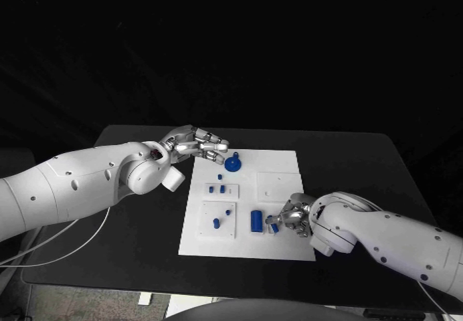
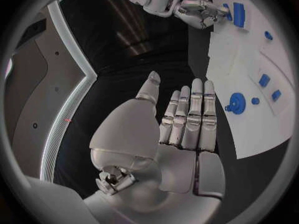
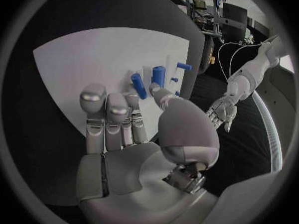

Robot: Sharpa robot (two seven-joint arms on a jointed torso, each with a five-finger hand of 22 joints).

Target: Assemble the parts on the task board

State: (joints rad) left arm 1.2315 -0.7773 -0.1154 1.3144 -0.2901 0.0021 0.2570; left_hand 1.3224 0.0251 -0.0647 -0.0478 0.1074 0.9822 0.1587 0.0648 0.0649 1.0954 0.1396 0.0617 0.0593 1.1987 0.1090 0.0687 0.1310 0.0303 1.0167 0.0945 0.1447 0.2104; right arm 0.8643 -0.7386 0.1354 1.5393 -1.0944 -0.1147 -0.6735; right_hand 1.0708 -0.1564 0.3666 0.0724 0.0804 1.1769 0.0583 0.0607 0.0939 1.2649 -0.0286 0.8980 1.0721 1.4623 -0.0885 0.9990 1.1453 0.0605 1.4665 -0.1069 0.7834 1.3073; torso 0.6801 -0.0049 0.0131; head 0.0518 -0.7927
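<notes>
Black counter, matte, broad, with rounded corners, against a dark background. White cables trailing across its near left part and over the edge. Pale floor below the front edge, with a small white block lying there. Metal rack with dark monitors far off in the room.

Dim surroundings swallow everything beyond the black counter; the white task board glows brightest, with no glare. Both wrist views curve straight edges inside dark circular frames. Shadows are soft throughout.
</notes>
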